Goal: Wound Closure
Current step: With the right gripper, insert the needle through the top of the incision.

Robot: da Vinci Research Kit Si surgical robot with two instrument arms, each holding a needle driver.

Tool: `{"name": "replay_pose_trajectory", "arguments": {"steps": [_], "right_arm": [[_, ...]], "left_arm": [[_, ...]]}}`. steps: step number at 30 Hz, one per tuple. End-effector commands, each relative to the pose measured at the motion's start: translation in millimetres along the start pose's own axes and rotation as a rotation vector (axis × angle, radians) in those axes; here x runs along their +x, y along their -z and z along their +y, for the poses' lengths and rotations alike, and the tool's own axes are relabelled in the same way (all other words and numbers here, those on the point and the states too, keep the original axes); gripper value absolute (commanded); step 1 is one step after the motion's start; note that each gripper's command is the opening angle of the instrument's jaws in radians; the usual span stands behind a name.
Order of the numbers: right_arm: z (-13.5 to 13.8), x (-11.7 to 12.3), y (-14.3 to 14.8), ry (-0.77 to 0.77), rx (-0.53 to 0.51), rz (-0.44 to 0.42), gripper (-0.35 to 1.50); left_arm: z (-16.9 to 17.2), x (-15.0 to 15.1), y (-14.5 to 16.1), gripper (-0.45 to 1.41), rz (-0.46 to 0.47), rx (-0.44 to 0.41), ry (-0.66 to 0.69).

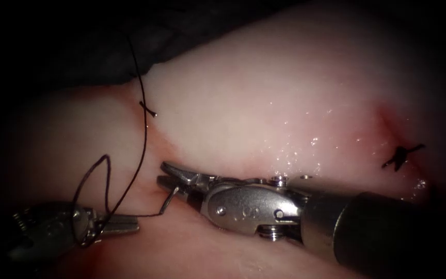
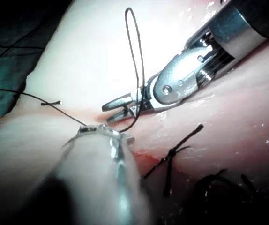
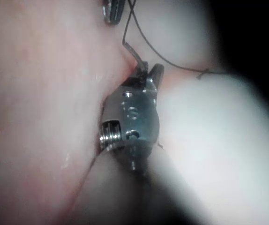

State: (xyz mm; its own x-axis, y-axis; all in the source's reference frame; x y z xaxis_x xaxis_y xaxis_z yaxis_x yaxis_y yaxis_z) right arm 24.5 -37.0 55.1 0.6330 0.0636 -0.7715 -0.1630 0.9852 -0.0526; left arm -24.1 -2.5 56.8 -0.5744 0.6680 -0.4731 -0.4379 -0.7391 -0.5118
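Note:
My right tool [image 1: 164,174] lies along the cut [image 1: 155,140] and grips the needle [image 1: 169,199] with its jaws shut on it, tips a little apart. Only the needle's tail end sticks out below the jaws; the rest is hidden. In the right wrist view the needle [image 3: 132,52] runs into those jaws [image 3: 148,70]. Thread [image 1: 143,139] comes down from over the dark cloth, across a cut-off stitch [image 1: 148,109] at the cut's far end, to the needle's tail. A loop of it [image 1: 81,188] wraps around my left tool [image 1: 127,223], whose jaws are shut, left of the cut. The left wrist view shows the right tool [image 2: 118,111] and the thread loop [image 2: 134,51].
An older knot with cut ends [image 1: 401,156] sits at the right on the tissue [image 1: 285,93], beside a patch of red fluid [image 1: 385,118]. In the left wrist view another knot with cut ends [image 2: 169,157] lies close to the left tool's tip [image 2: 125,138]. Dark cloth [image 1: 78,46] lies beyond the tissue.

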Motion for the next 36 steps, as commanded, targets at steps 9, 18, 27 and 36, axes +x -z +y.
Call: {"name": "replay_pose_trajectory", "arguments": {"steps": [9,18,27,36], "right_arm": [[5.2,5.6,-2.2,-0.028,-0.037,0.054,-0.35],[9.8,7.4,-2.0,-0.106,-0.089,0.116,-0.35],[12.3,9.2,-2.9,-0.139,-0.092,0.137,-0.35],[13.8,9.2,-3.6,-0.196,-0.049,0.153,-0.35]], "left_arm": [[-0.5,0.9,-0.8,-0.45,0.003,0.005,0.001],[-0.4,2.0,-1.5,-0.45,0.009,0.013,0.001],[-0.6,3.9,-2.1,-0.45,0.105,0.049,-0.011],[-0.9,3.5,-4.2,-0.45,0.123,0.062,-0.021]]}}
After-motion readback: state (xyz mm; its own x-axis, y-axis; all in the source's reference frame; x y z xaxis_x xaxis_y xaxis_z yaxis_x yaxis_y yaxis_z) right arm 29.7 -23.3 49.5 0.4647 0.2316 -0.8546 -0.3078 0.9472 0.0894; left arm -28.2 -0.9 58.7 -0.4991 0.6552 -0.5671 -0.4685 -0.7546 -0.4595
